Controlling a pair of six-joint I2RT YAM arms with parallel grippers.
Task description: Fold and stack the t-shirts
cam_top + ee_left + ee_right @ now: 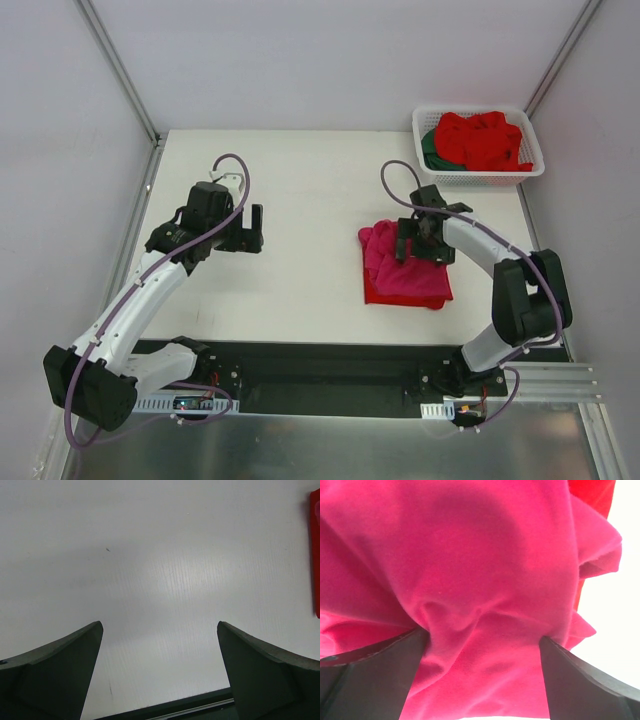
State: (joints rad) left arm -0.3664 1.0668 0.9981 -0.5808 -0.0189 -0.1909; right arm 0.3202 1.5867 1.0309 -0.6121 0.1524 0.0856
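The magenta-pink t-shirt (470, 555) lies crumpled directly under my right pincer (425, 250). A fold of it is bunched between the two dark fingers (370, 680), which stand spread wide and touch the cloth. A bright red t-shirt (375, 296) lies flat beneath it, showing at the edges. Beyond the pincer, towards the far right corner, a white basket (480, 178) holds more red t-shirts (485, 140) and a dark green one (430, 150). My left pincer (243, 240), also spread wide, is over bare white table (300, 200), well apart to the left.
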